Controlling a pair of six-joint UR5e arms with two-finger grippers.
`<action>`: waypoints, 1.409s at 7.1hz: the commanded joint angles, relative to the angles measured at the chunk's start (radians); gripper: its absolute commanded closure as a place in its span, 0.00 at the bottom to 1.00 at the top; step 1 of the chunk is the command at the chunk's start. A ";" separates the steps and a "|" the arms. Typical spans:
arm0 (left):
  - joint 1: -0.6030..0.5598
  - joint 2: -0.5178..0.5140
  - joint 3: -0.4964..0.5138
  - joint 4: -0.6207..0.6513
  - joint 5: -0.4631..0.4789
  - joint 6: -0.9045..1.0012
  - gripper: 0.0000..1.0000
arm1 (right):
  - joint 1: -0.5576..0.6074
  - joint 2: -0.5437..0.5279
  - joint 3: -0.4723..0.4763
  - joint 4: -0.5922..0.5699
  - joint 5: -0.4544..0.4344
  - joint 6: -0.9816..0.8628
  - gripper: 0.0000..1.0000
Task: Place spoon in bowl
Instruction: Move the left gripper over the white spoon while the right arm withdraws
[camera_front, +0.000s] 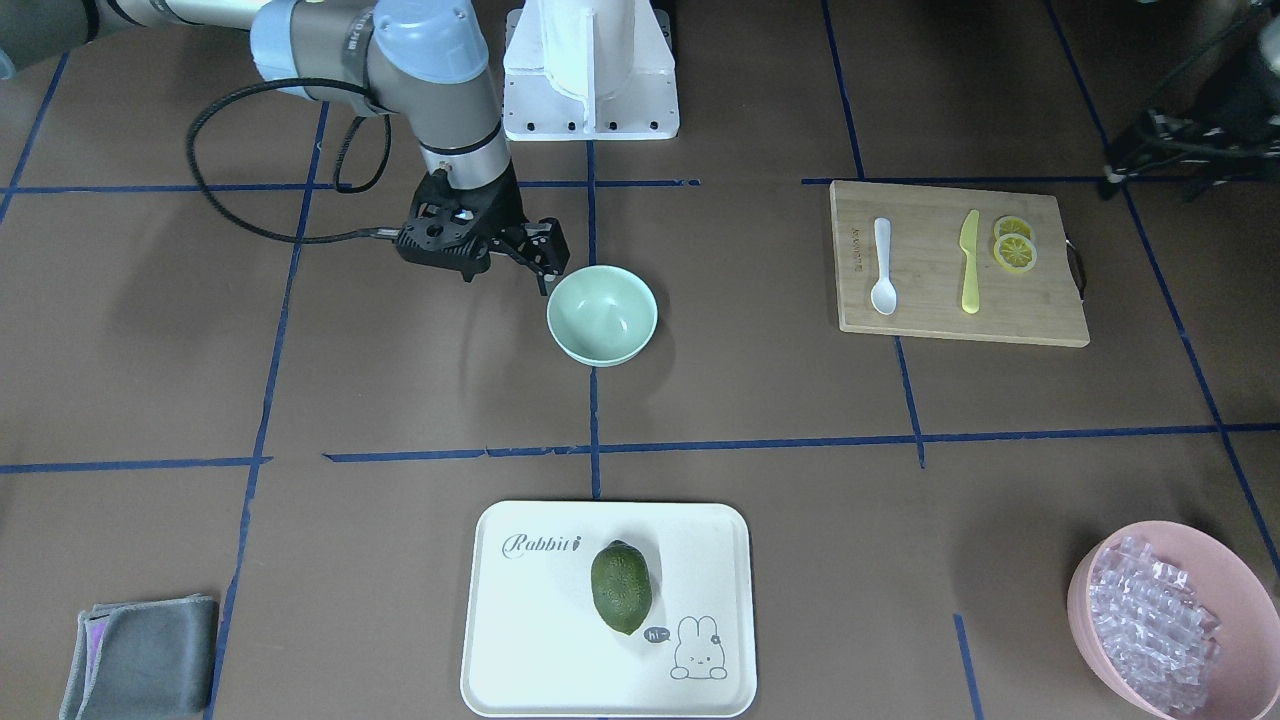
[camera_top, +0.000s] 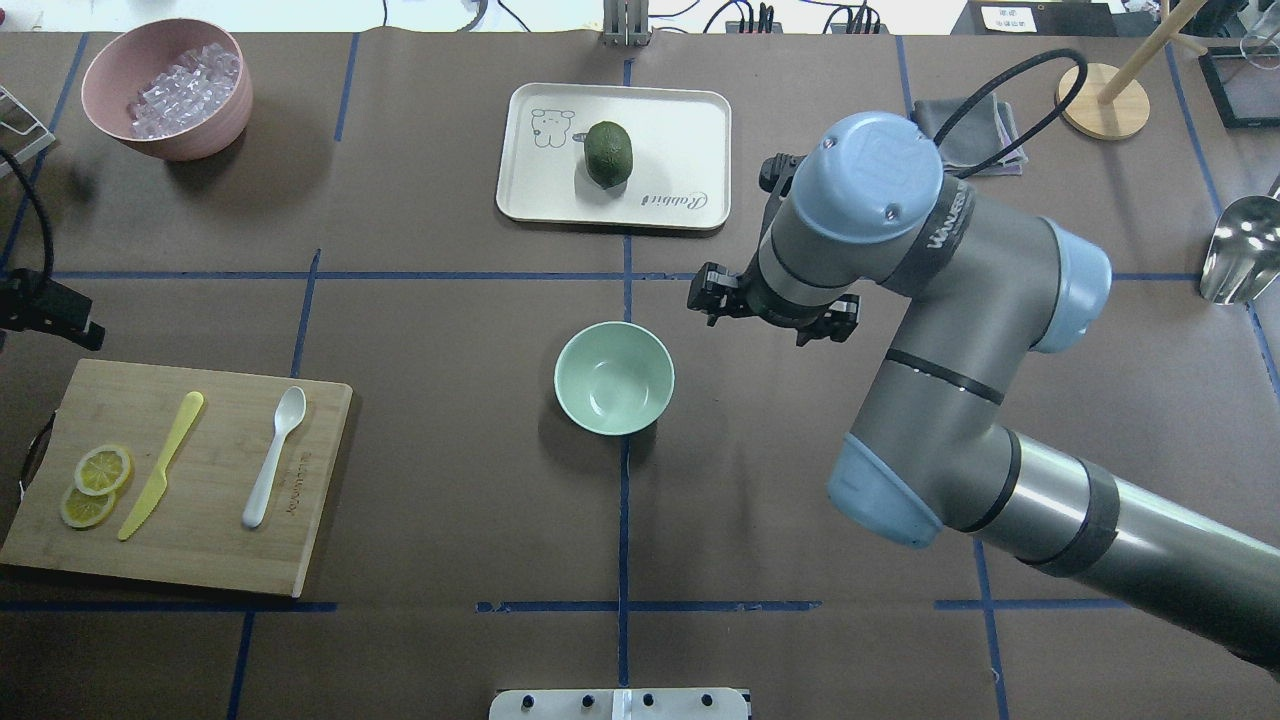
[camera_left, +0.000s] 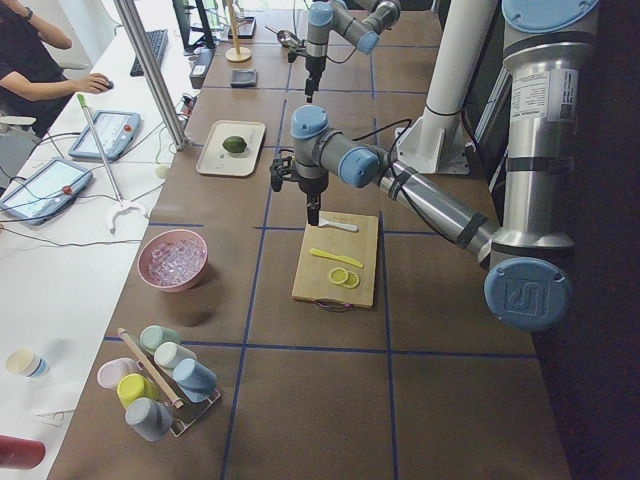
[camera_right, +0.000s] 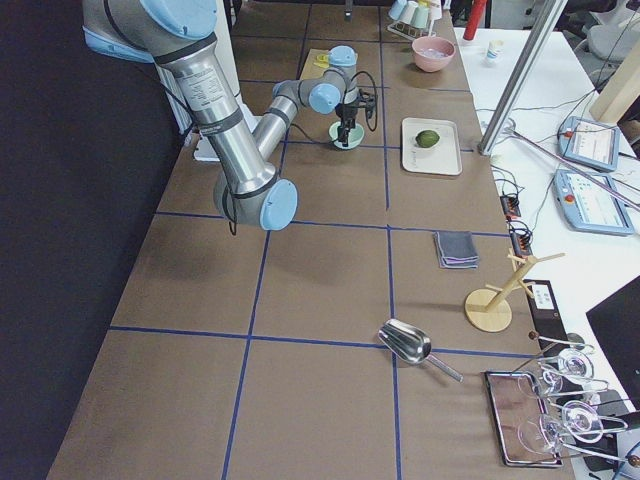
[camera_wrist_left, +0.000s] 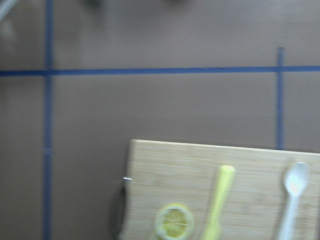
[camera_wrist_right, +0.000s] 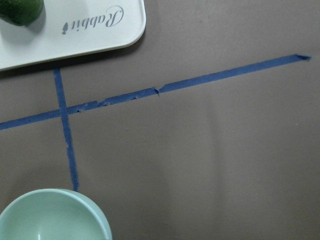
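White spoon (camera_top: 273, 455) lies flat on cutting board (camera_top: 205, 560) next to yellow knife (camera_top: 160, 465), well apart from mint bowl (camera_top: 614, 377). L gripper (camera_top: 48, 312) near board, R gripper (camera_front: 545, 268) just beside bowl. Finger spread: wide open for both. Risk: thin flat spoon slips from pinch, or knife gets grabbed instead.

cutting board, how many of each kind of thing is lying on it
spoon: 1
knife: 1
lemon slices: 2
total: 4
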 joint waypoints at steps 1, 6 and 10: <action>0.177 -0.027 0.009 -0.108 0.125 -0.188 0.00 | 0.134 -0.084 0.090 -0.094 0.081 -0.258 0.00; 0.360 -0.100 0.238 -0.330 0.283 -0.351 0.00 | 0.408 -0.251 0.121 -0.155 0.241 -0.722 0.00; 0.406 -0.086 0.246 -0.337 0.323 -0.373 0.00 | 0.406 -0.250 0.123 -0.155 0.237 -0.713 0.00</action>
